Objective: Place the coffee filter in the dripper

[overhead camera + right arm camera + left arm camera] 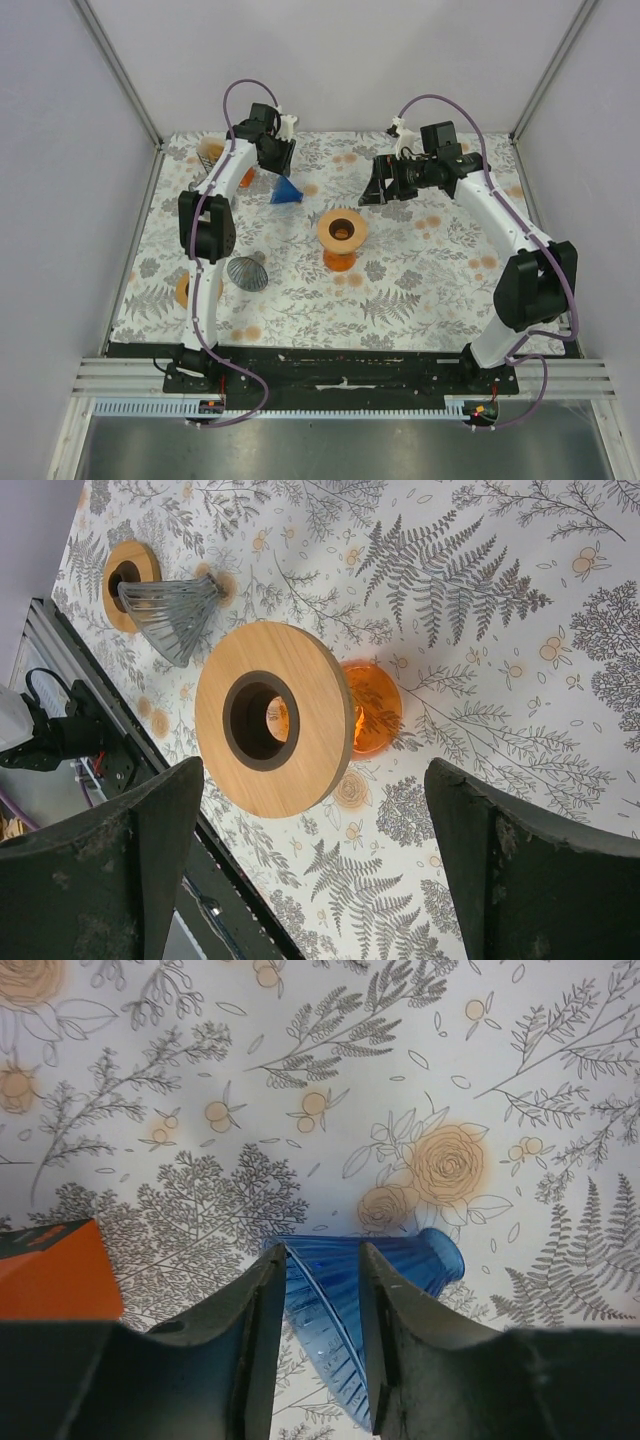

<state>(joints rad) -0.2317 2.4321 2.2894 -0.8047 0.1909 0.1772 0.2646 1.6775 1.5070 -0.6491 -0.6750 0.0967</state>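
- coffee filter (286, 192): blue ribbed cone, lying on its side on the table (420, 290), back-left of centre, narrow end pointing away from the left wrist camera.
- left pincer (320, 1252) sits right over the coffee filter. both fingers are over the wide end of the cone and blue ribbing fills the gap between them.
- the jaws are about half closed. the fingers are still apart and not yet gripping the cone.
- the filter looks like it is resting on the floral cloth, not lifted.
- dripper (342, 232): orange glass body with a round wooden collar on top, upright near the table centre, well apart from the filter and to its right and nearer the arm bases.
- right pincer (312, 768) is wide apart and holds nothing. it hangs above the table at back right and faces the dripper, and the wrist view frames the collar's dark hole between the two fingers.
- grey cone (247, 272): ribbed or mesh, on its side at front left, just beside a second wooden-collared piece (185, 290).
- orange block (50, 1270) at the left edge of the left wrist view, near the filter but not touching. can't identify it.
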